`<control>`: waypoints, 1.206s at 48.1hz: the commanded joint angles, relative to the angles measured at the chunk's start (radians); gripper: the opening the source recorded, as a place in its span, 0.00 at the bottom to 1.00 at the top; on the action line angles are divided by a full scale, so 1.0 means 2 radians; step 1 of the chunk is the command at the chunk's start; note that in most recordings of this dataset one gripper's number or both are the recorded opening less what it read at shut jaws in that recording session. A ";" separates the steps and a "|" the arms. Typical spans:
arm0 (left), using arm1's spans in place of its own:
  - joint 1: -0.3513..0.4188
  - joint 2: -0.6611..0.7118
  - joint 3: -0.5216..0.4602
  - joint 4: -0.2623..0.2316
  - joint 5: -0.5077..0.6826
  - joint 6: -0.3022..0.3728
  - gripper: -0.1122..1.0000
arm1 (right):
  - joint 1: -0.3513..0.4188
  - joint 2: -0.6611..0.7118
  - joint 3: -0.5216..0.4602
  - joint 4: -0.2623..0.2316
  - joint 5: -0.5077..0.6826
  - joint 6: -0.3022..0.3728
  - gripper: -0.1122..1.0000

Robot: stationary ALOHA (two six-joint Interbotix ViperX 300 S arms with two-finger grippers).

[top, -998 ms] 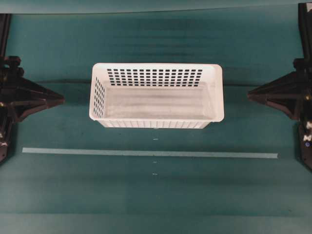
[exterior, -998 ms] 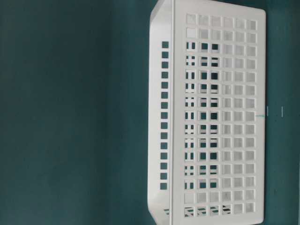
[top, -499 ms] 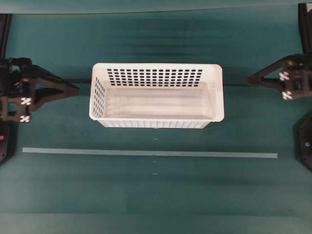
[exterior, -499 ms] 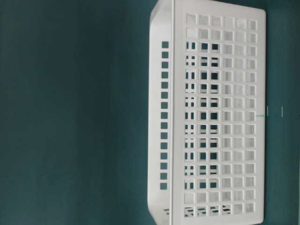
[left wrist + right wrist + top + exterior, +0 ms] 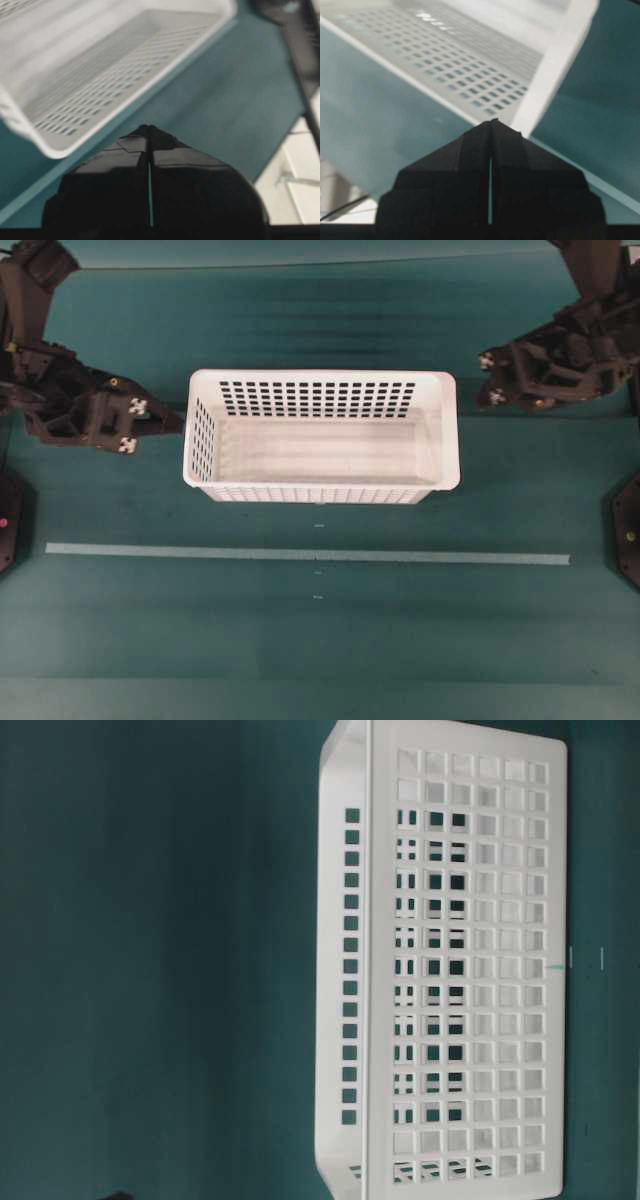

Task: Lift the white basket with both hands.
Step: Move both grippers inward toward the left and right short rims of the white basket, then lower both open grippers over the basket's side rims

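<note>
The white basket (image 5: 320, 376) stands upright on the teal table, its long side across the overhead view, with nothing in it. My left gripper (image 5: 179, 425) is shut and empty, its tip just off the basket's left end wall, apart from it. My right gripper (image 5: 484, 378) is shut and empty too, a short way off the basket's far right corner. In the left wrist view the shut fingertips (image 5: 149, 129) sit below the slotted wall (image 5: 110, 75). From the right wrist camera the gripper (image 5: 491, 122) points at the basket's corner rim (image 5: 555, 70). The table-level view holds only the basket (image 5: 345, 970) and a dark gripper tip at the bottom left edge.
A pale tape strip (image 5: 300, 554) runs across the table in front of the basket. Black arm bases sit at the left edge (image 5: 8, 530) and right edge (image 5: 628, 540). The table edge and a pale floor (image 5: 300, 165) show at the right of the left wrist view.
Both arms have come down and swung inward toward the basket's two ends. Both grippers opened in between and have shut again. The basket has not moved.
</note>
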 commanded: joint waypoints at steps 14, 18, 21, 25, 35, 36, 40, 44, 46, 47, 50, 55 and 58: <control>0.028 0.073 -0.061 0.005 0.083 -0.008 0.07 | 0.001 0.089 -0.047 -0.038 0.109 0.025 0.10; 0.028 0.087 -0.064 0.005 0.099 -0.009 0.07 | 0.002 0.099 -0.049 -0.038 0.114 0.044 0.10; 0.028 0.097 -0.065 0.005 0.109 -0.012 0.07 | 0.002 0.103 -0.049 -0.039 0.114 0.054 0.11; 0.032 0.108 -0.064 0.005 0.128 -0.022 0.07 | 0.002 0.107 -0.048 -0.043 0.115 0.065 0.11; 0.043 0.116 -0.062 0.005 0.134 -0.039 0.07 | 0.002 0.116 -0.047 -0.046 0.113 0.072 0.11; 0.043 0.117 -0.062 0.005 0.133 -0.039 0.07 | 0.002 0.117 -0.048 -0.046 0.113 0.072 0.11; 0.044 0.116 -0.061 0.005 0.134 -0.041 0.07 | 0.002 0.120 -0.048 -0.046 0.110 0.072 0.11; 0.047 0.116 -0.060 0.005 0.133 -0.041 0.07 | 0.002 0.122 -0.049 -0.046 0.097 0.070 0.12; 0.047 0.116 -0.060 0.005 0.133 -0.040 0.07 | 0.002 0.121 -0.048 -0.046 0.087 0.070 0.12; 0.047 0.117 -0.059 0.005 0.132 -0.039 0.07 | 0.002 0.121 -0.048 -0.046 0.084 0.070 0.12; 0.047 0.116 -0.057 0.005 0.130 -0.039 0.08 | 0.002 0.121 -0.047 -0.046 0.073 0.070 0.12; 0.047 0.115 -0.054 0.005 0.123 -0.036 0.12 | 0.003 0.122 -0.045 -0.046 0.064 0.071 0.13; 0.047 0.116 -0.055 0.005 0.120 -0.035 0.16 | 0.002 0.122 -0.045 -0.046 0.062 0.071 0.14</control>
